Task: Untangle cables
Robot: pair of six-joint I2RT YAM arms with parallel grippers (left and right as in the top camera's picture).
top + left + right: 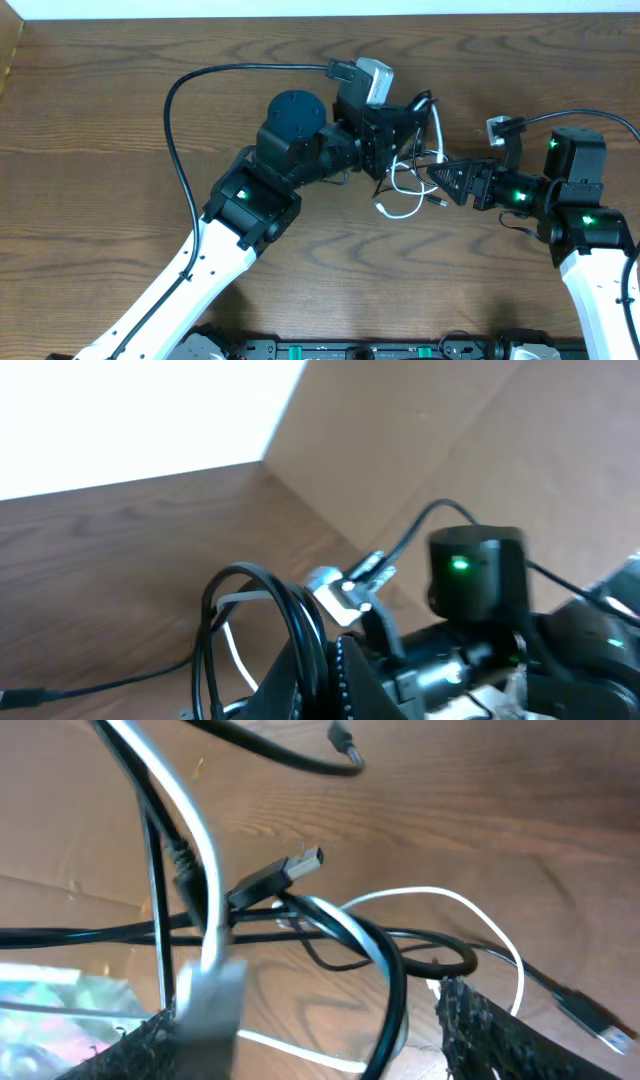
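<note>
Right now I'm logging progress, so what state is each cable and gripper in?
White cable: tangled with the black one.
Black cable: looped, crossing the white one.
Left gripper: closed.
Right gripper: open.

We see a counter (100,120) of brown wood, the grain plain, the finish smooth with a low sheen. The white cable (185,825) has a smooth plastic jacket with a soft gloss. The black cable (455,958) is glossier and throws pale highlights along its bends. A plug (300,862) has a bright metal tip on a matt black moulded grip. The fingers (490,1030) are black and rough, finely grained. On the arms, the white shells (200,270) are smooth, shiny plastic and the black housings (295,120) are matt plastic. At the far right, a wall panel (500,430) looks matt and brown, like cardboard.
</note>
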